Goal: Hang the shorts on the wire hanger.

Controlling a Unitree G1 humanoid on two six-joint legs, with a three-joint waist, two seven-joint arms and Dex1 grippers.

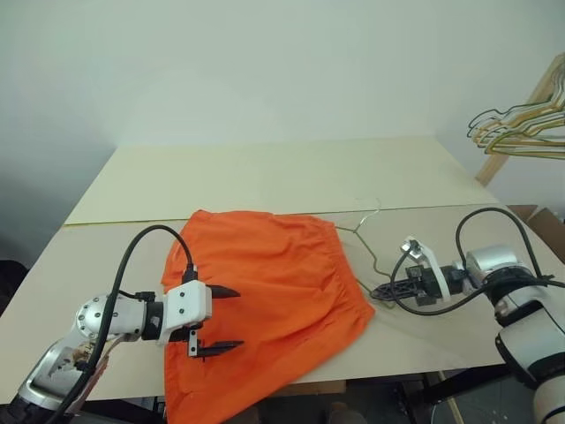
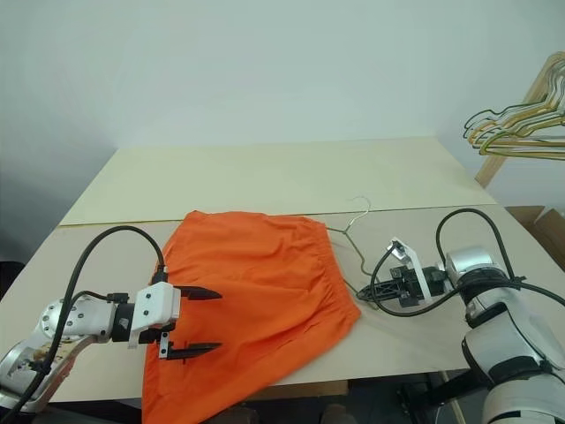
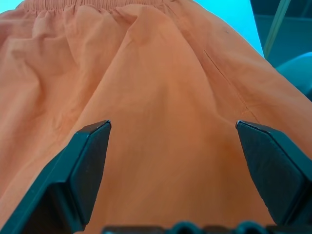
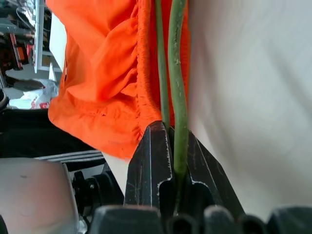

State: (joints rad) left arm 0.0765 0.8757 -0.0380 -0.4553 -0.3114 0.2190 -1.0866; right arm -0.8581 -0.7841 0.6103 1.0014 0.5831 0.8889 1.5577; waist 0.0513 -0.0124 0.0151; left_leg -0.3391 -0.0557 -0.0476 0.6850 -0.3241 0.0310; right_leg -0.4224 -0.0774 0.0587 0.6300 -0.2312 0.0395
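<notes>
Two grippers work a table [image 1: 265, 177]: the right gripper [image 1: 381, 290] is clamped on the wire hanger [image 1: 357, 231] at the orange shorts' [image 1: 265, 291] three o'clock edge. The left gripper [image 1: 225, 320], fingers wide apart, hovers over the shorts' seven o'clock portion.

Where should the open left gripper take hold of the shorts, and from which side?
Probably the gathered waistband edge of the shorts, approached from the robot's left across the flat fabric. That edge lies beside the wire hanger, which the right gripper holds shut-jawed, so pinching there could open the waistband for it. The left gripper hovers mid-fabric, jaws wide.
</notes>
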